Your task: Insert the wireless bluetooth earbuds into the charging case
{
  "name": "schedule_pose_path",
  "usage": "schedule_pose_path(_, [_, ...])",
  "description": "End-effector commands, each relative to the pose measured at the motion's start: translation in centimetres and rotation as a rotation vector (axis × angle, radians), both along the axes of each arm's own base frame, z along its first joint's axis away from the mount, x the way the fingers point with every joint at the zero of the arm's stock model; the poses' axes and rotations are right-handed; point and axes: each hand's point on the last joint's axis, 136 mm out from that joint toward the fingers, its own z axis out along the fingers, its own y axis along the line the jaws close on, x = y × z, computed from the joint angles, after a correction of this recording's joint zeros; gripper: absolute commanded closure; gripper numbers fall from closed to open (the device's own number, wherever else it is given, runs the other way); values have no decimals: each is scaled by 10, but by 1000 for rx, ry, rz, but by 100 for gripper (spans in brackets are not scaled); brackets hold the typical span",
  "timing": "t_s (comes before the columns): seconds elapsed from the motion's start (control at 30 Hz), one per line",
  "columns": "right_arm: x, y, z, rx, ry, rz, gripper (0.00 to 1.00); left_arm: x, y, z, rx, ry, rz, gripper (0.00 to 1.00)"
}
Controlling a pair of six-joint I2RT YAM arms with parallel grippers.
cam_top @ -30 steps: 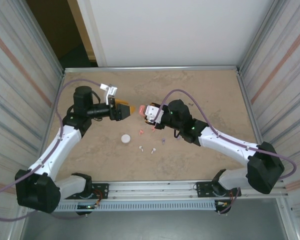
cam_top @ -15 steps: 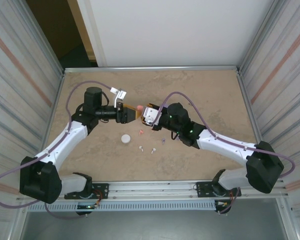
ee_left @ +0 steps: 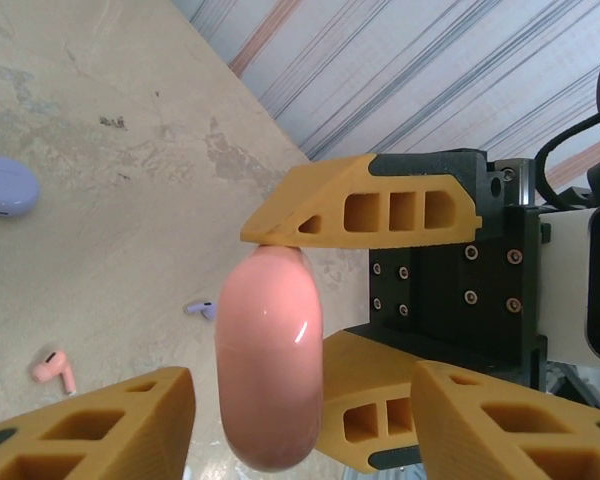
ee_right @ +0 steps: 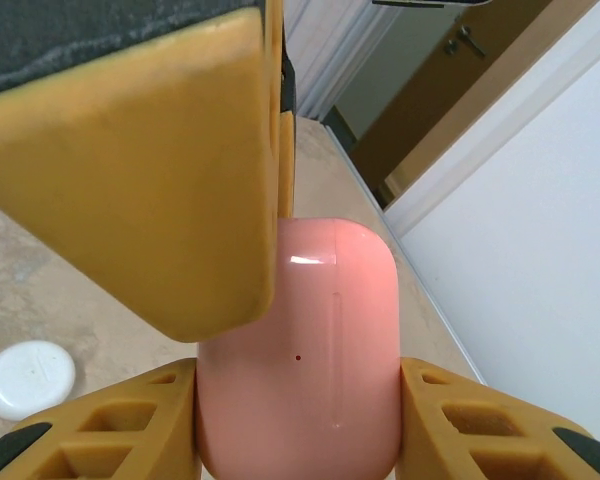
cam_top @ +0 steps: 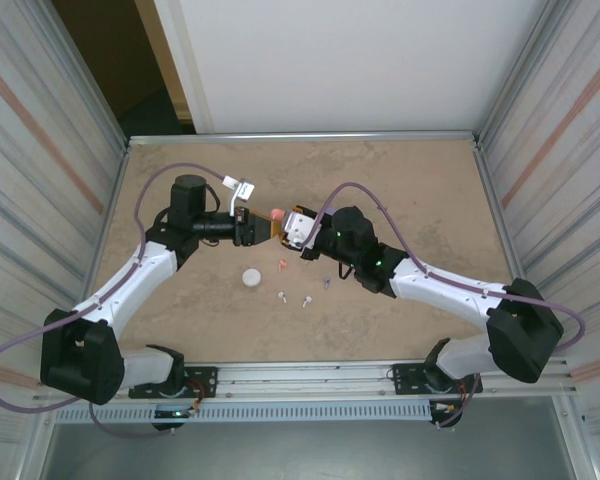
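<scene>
A coral-pink charging case [cam_top: 277, 214] hangs above the table, lid closed. My right gripper [ee_right: 298, 375] is shut on it, fingers pressing both narrow sides of the case [ee_right: 300, 370]. My left gripper [ee_left: 302, 380] faces it from the left and stands open around the case [ee_left: 270, 360], with a narrow gap on each side. The right gripper's fingers [ee_left: 365, 208] pinch the case above and below. On the table lie a coral earbud [ee_left: 53, 368], a purple earbud [ee_left: 202, 309], white earbuds [cam_top: 282, 296] and another coral one [cam_top: 282, 265].
A round white case [cam_top: 251, 278] lies on the table left of the earbuds. A purple case [ee_left: 5, 185] rests farther off on the sandy table [cam_top: 410, 190]. Striped walls [cam_top: 540, 130] close in both sides.
My left gripper has moved right up to the pink case and its jaws have narrowed around it. The right gripper has shifted slightly left, still holding the case.
</scene>
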Motion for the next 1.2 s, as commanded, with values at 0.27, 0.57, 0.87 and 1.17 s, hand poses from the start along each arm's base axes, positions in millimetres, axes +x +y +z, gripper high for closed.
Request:
schedule_pose_path(0.27, [0, 8, 9, 46, -1, 1, 59, -4, -4, 3, -22, -13, -36, 56])
schedule_pose_path(0.57, [-1, 14, 10, 48, -1, 5, 59, -4, -4, 4, -22, -17, -38, 65])
schedule_pose_path(0.87, [1, 15, 11, 56, 4, -2, 59, -4, -4, 4, -20, -16, -39, 67])
schedule_pose_path(1.17, [4, 17, 11, 63, 13, -10, 59, -4, -4, 4, -19, -17, -39, 75])
